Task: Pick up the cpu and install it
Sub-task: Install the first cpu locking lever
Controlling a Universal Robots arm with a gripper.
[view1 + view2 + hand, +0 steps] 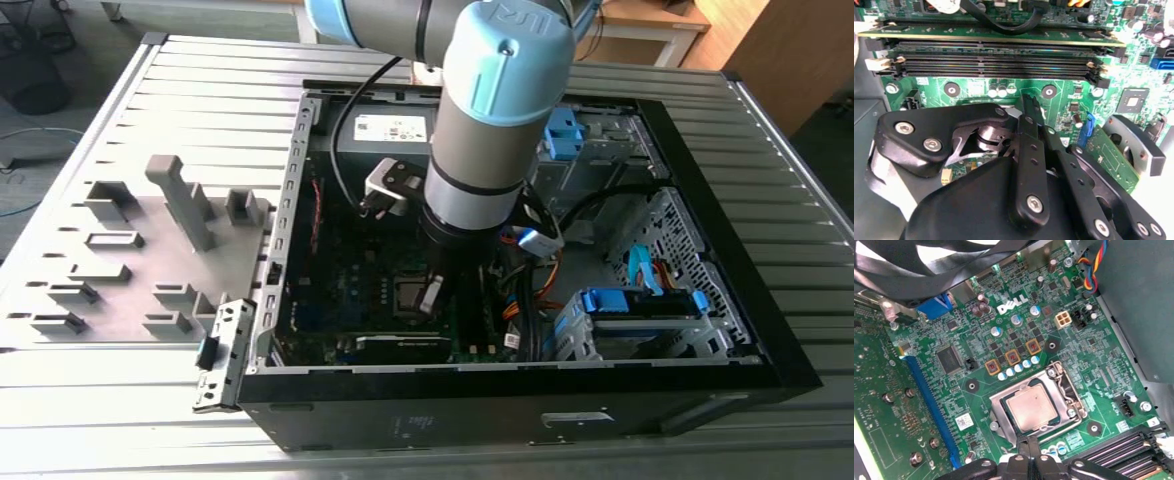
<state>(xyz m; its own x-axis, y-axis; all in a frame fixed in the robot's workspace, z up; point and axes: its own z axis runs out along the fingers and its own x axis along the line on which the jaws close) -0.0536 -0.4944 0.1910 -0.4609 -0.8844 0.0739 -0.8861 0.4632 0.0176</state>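
Note:
The cpu (1030, 405), a small square chip with a silvery-tan metal top, lies flat inside the metal socket frame (1070, 390) on the green motherboard (1089, 365). My gripper (1029, 444) hangs just over the edge of the chip, its black fingers (1029, 125) pressed together with nothing between them. In the exterior view the arm reaches down into the open computer case, and the gripper (433, 298) is low over the board near the case's middle.
Memory slots (994, 60) run beside the socket, with a black cable looping over them. A blue expansion slot (929, 395) and a green card (884, 405) flank the other side. Grey fixture blocks (174, 200) stand on the table at the exterior view's left. Blue drive cages (641, 305) fill the case's right.

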